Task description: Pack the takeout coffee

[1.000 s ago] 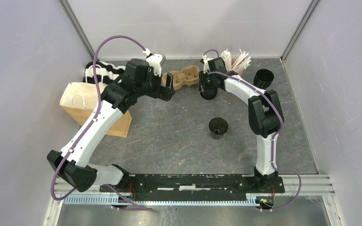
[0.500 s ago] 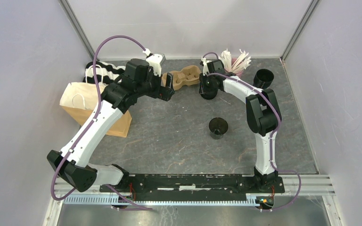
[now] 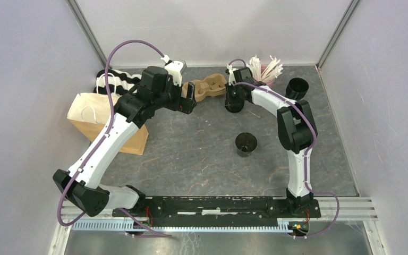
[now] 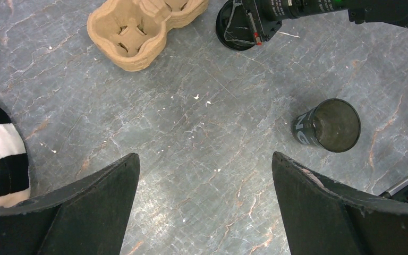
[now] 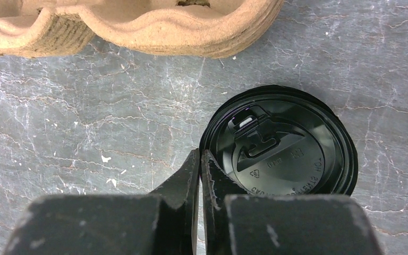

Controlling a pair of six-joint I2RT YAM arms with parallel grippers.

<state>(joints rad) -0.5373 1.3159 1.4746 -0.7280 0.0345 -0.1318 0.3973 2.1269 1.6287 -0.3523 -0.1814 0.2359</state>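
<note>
Right wrist cam: right gripper [image 5: 200,156] pinched on the rim of the black lid [image 5: 287,154], left gripper [image 4: 204,159] wide open.

Grey stone-patterned table [image 3: 191,156] bears open cup [image 3: 246,142], lid [image 5: 284,159], carrier [image 3: 211,86], paper bag [image 3: 87,118].

Glossy black plastic lid [image 5: 279,154]; rough brown pulp tray [image 5: 138,24]; matt, perhaps stone, table [image 5: 85,133].

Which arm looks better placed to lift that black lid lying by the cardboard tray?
Right. The right gripper is closed on the rim of the lid, seemingly pinching it. The left gripper hangs wide open above the table, apart from the lid.
</note>
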